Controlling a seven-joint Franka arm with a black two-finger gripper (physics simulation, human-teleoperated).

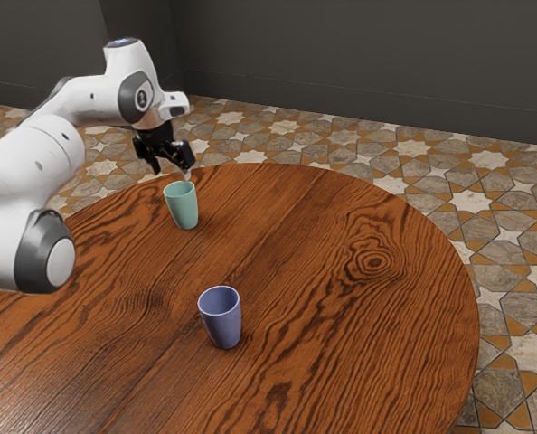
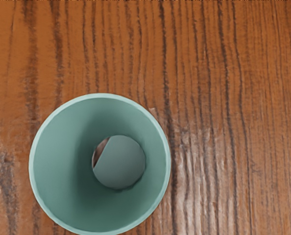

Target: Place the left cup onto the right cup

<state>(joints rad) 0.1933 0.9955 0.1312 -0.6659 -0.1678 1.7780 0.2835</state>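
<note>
Two cups stand upright on the table (image 1: 359, 271), well apart.
- Green cup (image 1: 180, 204): near the far edge, toward the exterior view's left, directly beneath the gripper (image 1: 172, 168), not touching it. The wrist view looks straight down into its mouth (image 2: 100, 161).
- Blue cup (image 1: 220, 316): nearer the camera, untouched.
- Gripper: fingers spread, holding nothing, poised just above the green cup's rim.

A round wooden table (image 1: 359, 271) carries two upright cups well apart: a green cup (image 1: 181, 204) and a blue cup (image 1: 221, 316).
</note>
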